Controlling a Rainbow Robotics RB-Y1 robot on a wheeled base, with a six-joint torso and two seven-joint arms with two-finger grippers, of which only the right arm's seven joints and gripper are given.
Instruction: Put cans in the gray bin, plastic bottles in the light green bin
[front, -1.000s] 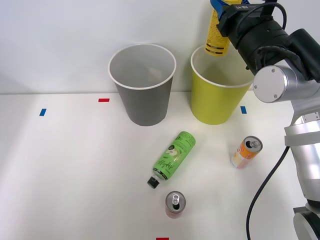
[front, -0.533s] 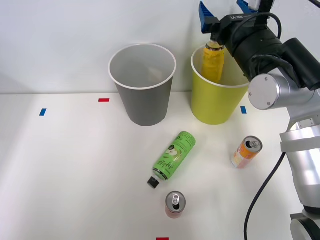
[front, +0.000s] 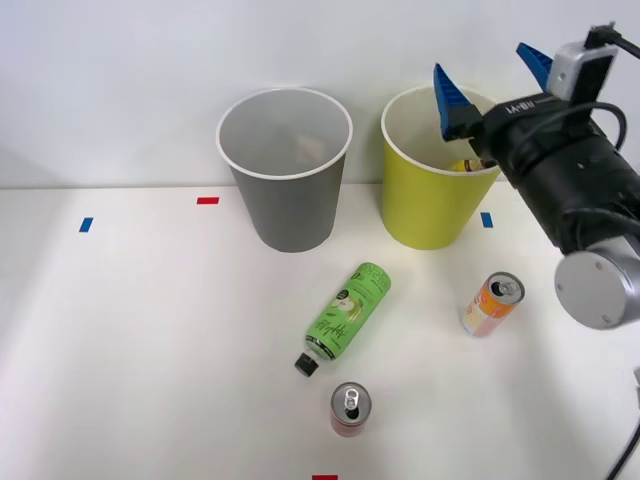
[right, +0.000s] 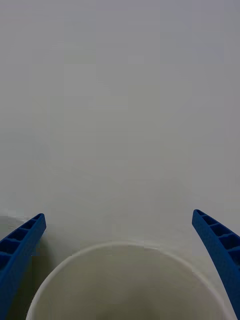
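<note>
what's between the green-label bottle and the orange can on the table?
Nothing: in the front view the table is bare between the green-label bottle and the orange can. The red can stands nearer the camera, off that line.

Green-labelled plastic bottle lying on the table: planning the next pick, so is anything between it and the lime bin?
Nothing visible: the green-labelled black-capped plastic bottle lies alone, with bare white table up to the lime plastic bin.
</note>
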